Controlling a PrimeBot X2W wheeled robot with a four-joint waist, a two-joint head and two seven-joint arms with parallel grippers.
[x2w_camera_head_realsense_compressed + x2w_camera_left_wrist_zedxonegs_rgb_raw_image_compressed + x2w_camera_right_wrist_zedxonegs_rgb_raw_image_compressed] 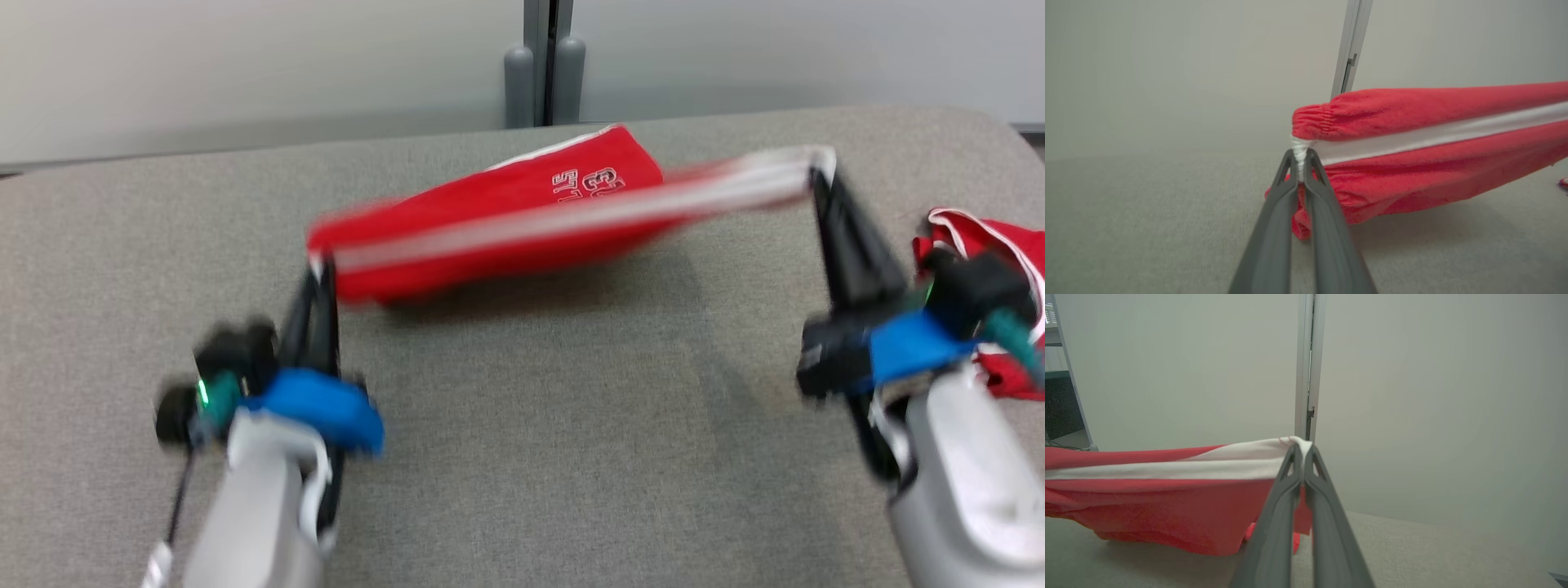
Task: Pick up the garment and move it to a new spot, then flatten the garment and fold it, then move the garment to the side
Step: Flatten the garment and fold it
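The red garment (506, 220), which has a white stripe along its length and pale lettering on the cloth, is stretched in the air across the upper middle of the head view, running from about 9 o'clock of centre up to about 2 o'clock. Its image is blurred. The left gripper (320, 265) pinches the gathered white end at the 9 o'clock side, its fingers pressed together on the fabric, as the left wrist view confirms (1300, 157). The right gripper (816, 175) is clamped on the white stripe's other end at 2 o'clock, its tips meeting over the cloth in the right wrist view (1301, 451). The red body sags below the stripe toward the surface, with a soft shadow under it; whether the lowest fold touches cannot be told. Below lies a grey fabric-covered table (531, 457). A second red cloth (1004, 245) with white trim lies at 3 o'clock, behind the right wrist. Plain pale wall panels (245, 65) stand beyond the far edge, joined by a grey vertical post (543, 73) at 12 o'clock.
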